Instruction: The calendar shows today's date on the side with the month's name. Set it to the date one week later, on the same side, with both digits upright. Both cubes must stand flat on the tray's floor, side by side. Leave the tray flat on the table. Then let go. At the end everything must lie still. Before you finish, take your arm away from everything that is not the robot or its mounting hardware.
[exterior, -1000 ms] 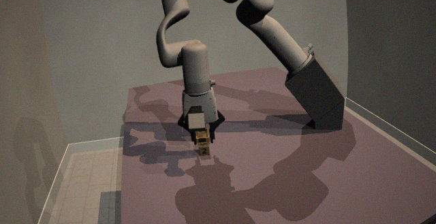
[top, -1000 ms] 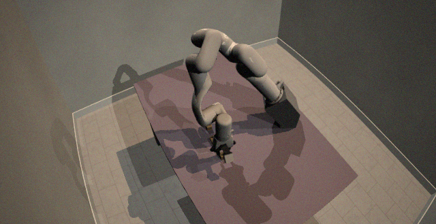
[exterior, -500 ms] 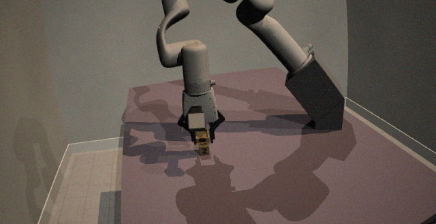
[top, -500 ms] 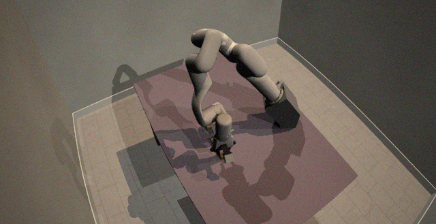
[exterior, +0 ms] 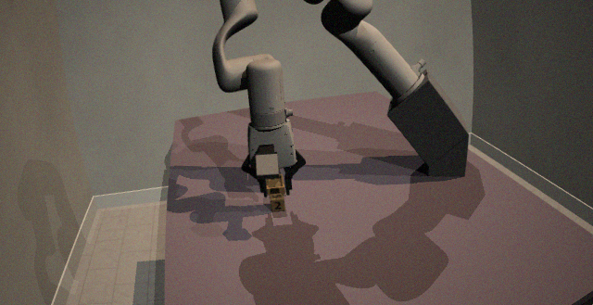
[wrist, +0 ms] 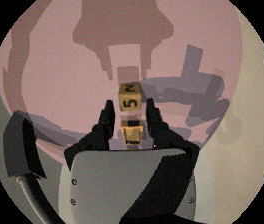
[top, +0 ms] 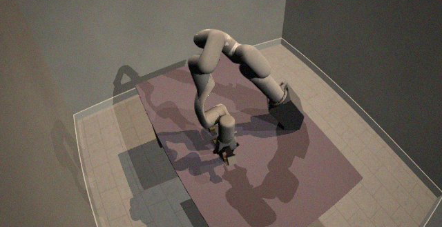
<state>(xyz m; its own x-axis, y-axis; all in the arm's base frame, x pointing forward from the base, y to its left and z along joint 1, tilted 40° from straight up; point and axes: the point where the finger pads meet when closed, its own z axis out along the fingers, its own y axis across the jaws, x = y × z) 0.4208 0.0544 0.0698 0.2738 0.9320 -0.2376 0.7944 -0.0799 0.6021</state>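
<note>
Okay, claw (top: 226, 153) (exterior: 278, 194) (wrist: 130, 106) is about half open, nothing gripped. Fingers stand apart with daylight on both sides of the wooden parts.

Numbered cube (top: 225, 157) (exterior: 277, 204) (wrist: 130, 96) is at the fingertip end, on the centreline between the two finger lines. Wrist view shows a 5 on one face and a 2 on the next, both turned sideways there; exterior view has the 2 facing out, upright.

Second wooden piece (exterior: 275, 185) (wrist: 132, 134) is in line behind it, palm side in the wrist view. Can't tell if it's the other cube or part of the tray. Two more wooden bits (top: 215, 141) (top: 211, 129) show farther back from above, too small to name.

So the offset that matters looks fore-and-aft, not sideways. My guess: line up along that row, then close across it. Height is unclear; off by a little and a finger may clip the neighbour.
</note>
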